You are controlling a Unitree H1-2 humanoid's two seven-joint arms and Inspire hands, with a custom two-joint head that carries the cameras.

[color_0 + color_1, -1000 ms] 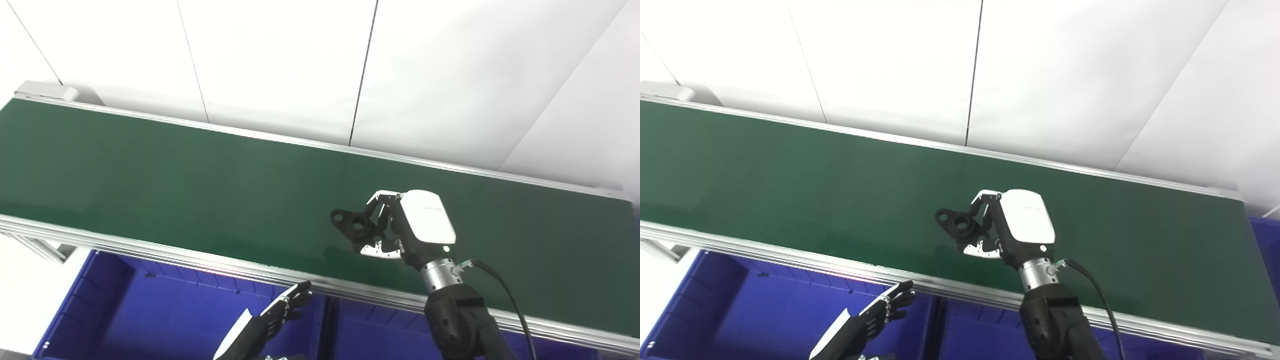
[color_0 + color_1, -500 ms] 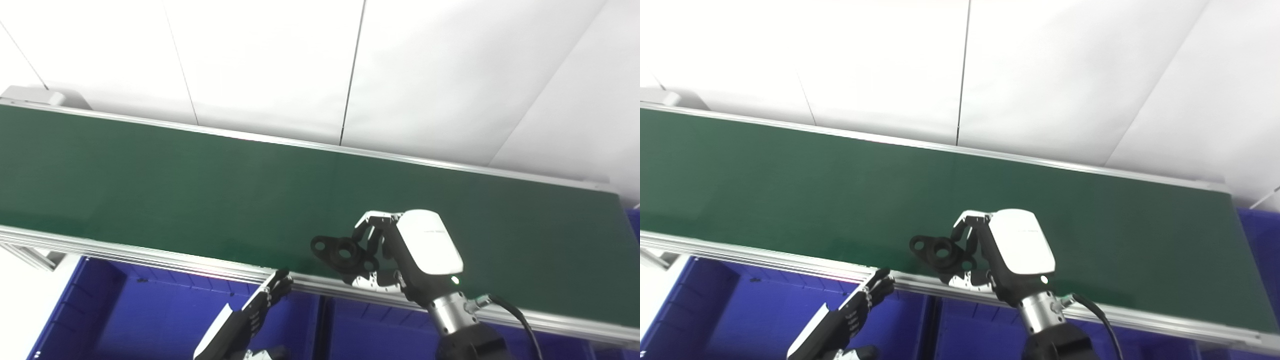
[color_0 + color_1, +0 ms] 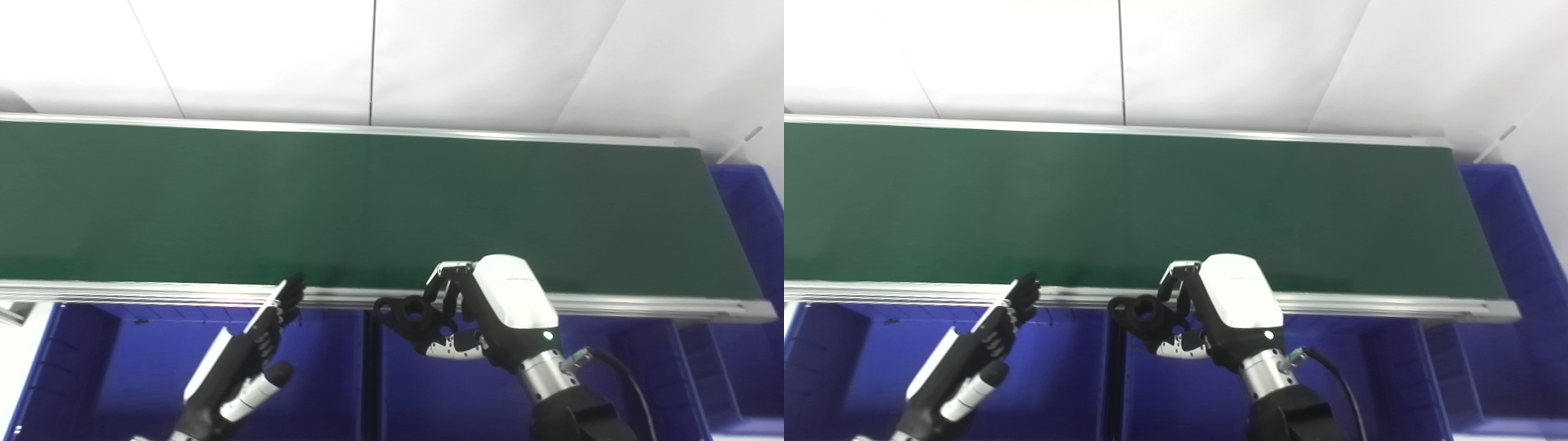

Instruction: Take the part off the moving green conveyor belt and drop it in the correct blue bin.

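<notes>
My right hand point(image 3: 484, 306) is shut on a black part point(image 3: 409, 313), a flanged piece with a round bore. It holds the part in the air just in front of the green conveyor belt point(image 3: 367, 202), over the middle blue bin point(image 3: 429, 392). The part also shows in the right eye view point(image 3: 1142, 313). My left hand point(image 3: 242, 358) is open and empty, fingers straight, over the left blue bin point(image 3: 141, 367) near the belt's front rail.
The belt's aluminium front rail point(image 3: 612, 303) runs across the picture. A dark divider point(image 3: 370, 373) separates the left and middle bins. Another blue bin point(image 3: 744, 202) stands past the belt's right end. A white panelled wall is behind.
My right hand has carried the black part off the belt, toward me, past the front rail and over the middle bin. The camera has tilted and turned, so the whole scene has shifted.
</notes>
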